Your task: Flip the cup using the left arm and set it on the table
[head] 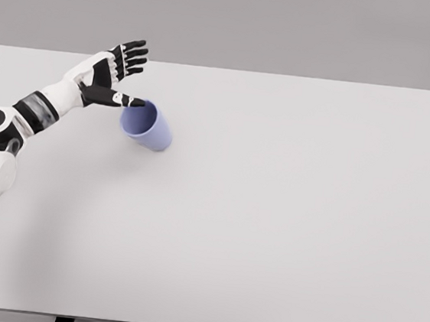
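- Head view: the cup (146, 126) stands on its base on the table (286, 215), in the left rear part of the surface, its open mouth facing up beside the left hand (113, 73).
- Head view: that left hand is released, holding nothing; the four fingers (134, 54) are spread and point right above the cup, while the thumb (121, 100) reaches out to the cup's rim and seems to touch it or stop just short.
- Head view: the right arm is not in sight.
- Handling, as a judgement: the cup looks like a thin-walled plastic tumbler, so probably light, stiff and unlikely to break; its smooth matte wall may be somewhat slippery, and standing on its base it could tip over under a nudge.
- Where to hold, as a judgement: thumb inside the mouth and fingers on the outer wall near the rim, or a wrap around the mid-body, would leave the wrist room to turn it over.
- Materials and shapes: the cup is periwinkle blue, a slightly tapered cylinder, widest at the mouth, without a handle; the table is a plain, flat, pale grey-white slab with dark legs showing at the near edge; the hand has black jointed fingers and white shell panels.
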